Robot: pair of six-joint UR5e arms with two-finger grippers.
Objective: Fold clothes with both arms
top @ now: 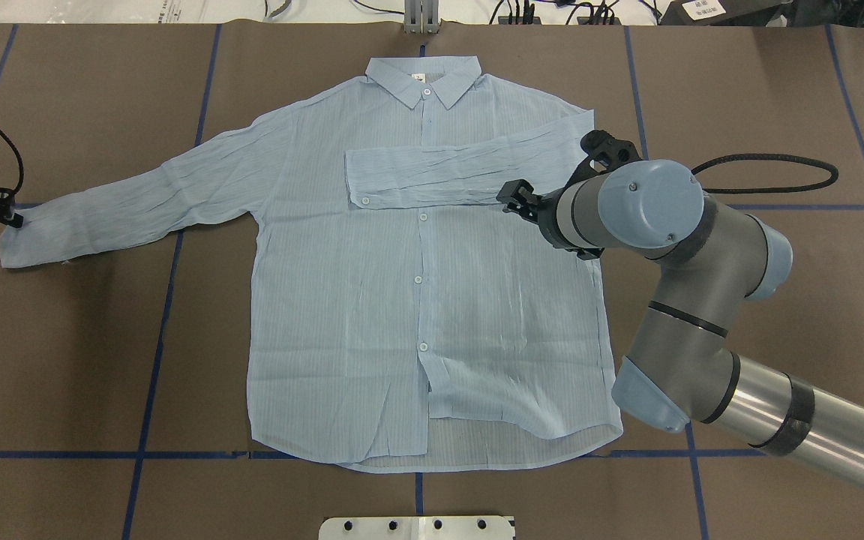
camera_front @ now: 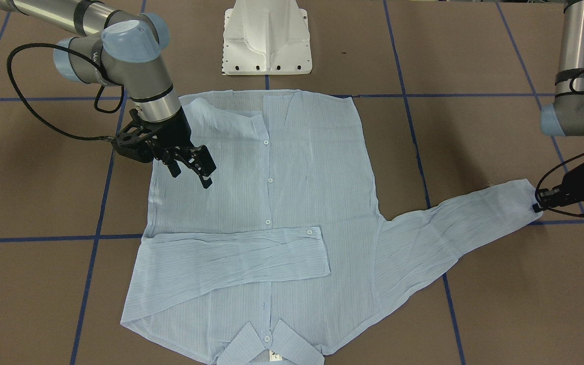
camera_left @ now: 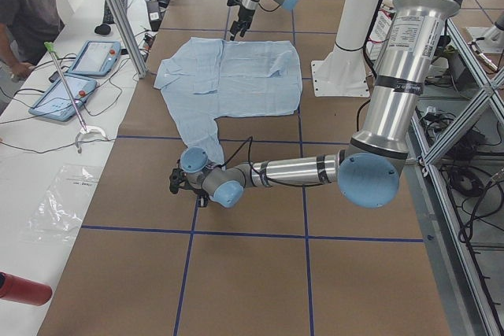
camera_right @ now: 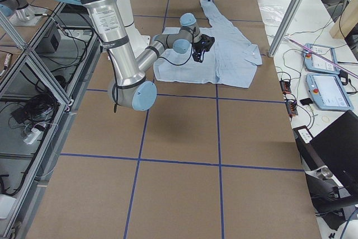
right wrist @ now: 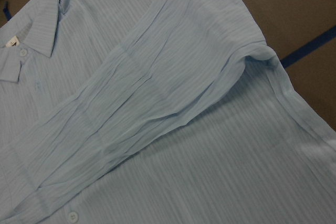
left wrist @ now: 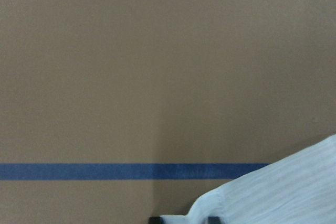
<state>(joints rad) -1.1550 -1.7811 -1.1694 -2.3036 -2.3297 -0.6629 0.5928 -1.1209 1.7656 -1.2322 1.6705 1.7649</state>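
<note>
The pale-blue shirt [top: 372, 300] lies flat on the brown table, buttons up, collar [top: 424, 79] at the far side. One sleeve [top: 447, 172] is folded across the chest. The other sleeve [top: 139, 202] stretches out to my left. My left gripper [top: 16, 220] sits low at that sleeve's cuff and looks shut on it. The left wrist view shows the cuff [left wrist: 283, 192] between the fingertips [left wrist: 156, 219]. My right gripper [camera_front: 190, 178] is open and empty. It hovers above the shirt's body [camera_front: 297, 177], beside the folded sleeve [camera_front: 231, 256].
The white pedestal base [camera_front: 266, 40] stands just behind the shirt's hem. Blue tape lines [top: 154, 337] grid the table. A black cable loop [top: 769, 172] hangs off the right wrist. A side bench with tablets [camera_left: 71, 84] and an operator [camera_left: 24, 5] lies beyond the collar side.
</note>
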